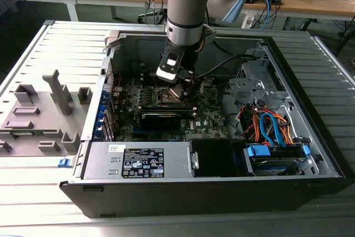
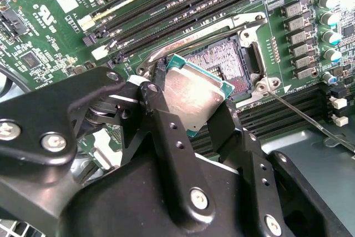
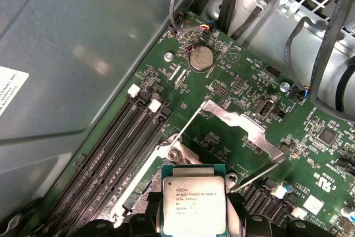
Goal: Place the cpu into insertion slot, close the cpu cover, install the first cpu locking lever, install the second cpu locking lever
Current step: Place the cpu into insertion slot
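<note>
Scanning from the exterior view's left, I pass a grey plastic fixture block [image 1: 39,112], matte and stepped. Next comes the open computer case [image 1: 211,198] of sheet metal. In its middle the gripper [image 2: 191,106] reaches down over the green circuit board [image 2: 50,31]. Its black fingers are clamped on the cpu [image 2: 194,87], pinching two opposite edges, and the chip hangs just over the insertion slot [image 2: 224,59], not yet seated. I judge the cpu light, stiff and thin, with a smooth metal top that could slip, so the edges are the right place to hold it. The slot's fine contact field looks easily bent. The cpu cover [image 3: 244,123], a thin silvery frame, stands open. Toward the exterior view's right lie soft orange and blue cables [image 1: 272,126].
</note>
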